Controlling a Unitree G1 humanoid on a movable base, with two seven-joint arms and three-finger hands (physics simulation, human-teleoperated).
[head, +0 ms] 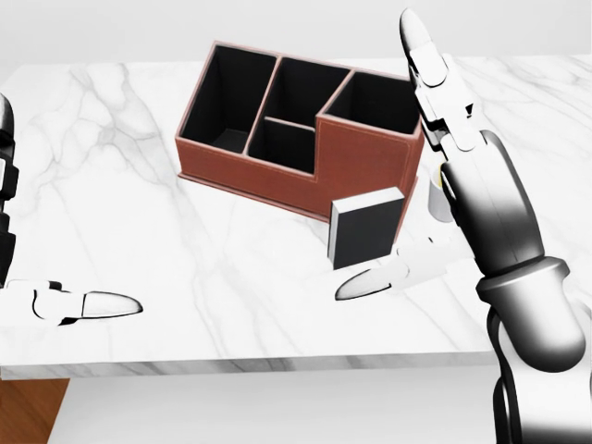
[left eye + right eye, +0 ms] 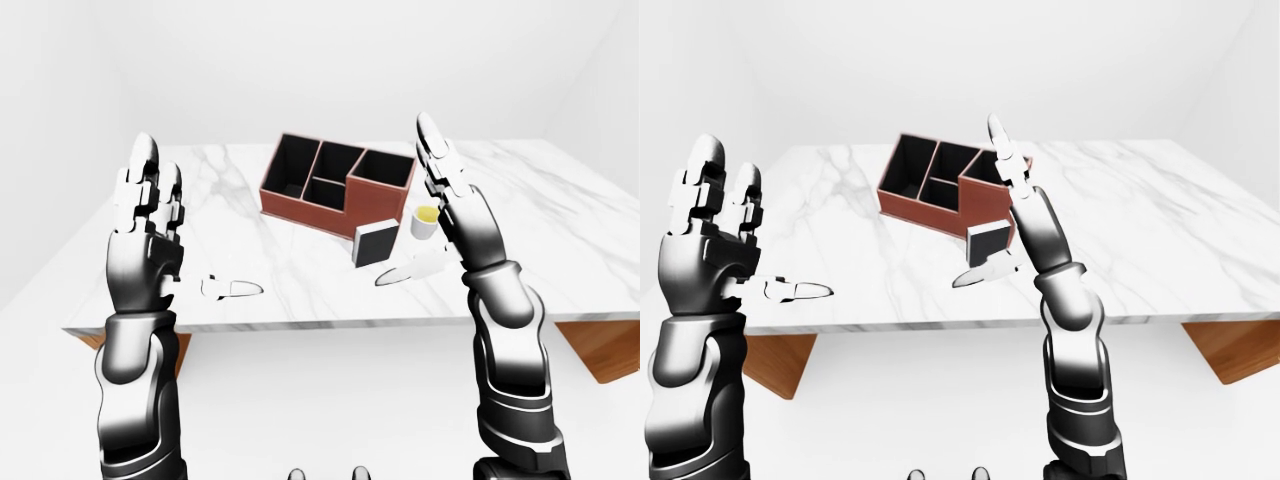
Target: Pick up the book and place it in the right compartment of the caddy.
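Observation:
The book (image 1: 365, 227), dark with a pale edge, stands upright on the marble table (image 2: 250, 200), just below the caddy in the head view. The brown caddy (image 1: 361, 157) has black compartments; its right compartment (image 1: 379, 102) is the taller one, directly above the book. My right hand (image 2: 440, 165) is raised above the table with fingers straight and open, just right of the book and not touching it. My left hand (image 2: 150, 185) is raised and open at the left, far from the book. Both hands are empty.
A small white cup with yellow contents (image 2: 425, 222) stands right of the book, partly hidden by my right forearm. The table's near edge (image 2: 330, 322) runs across the lower middle of the left-eye view, with wooden supports (image 2: 600, 345) beneath.

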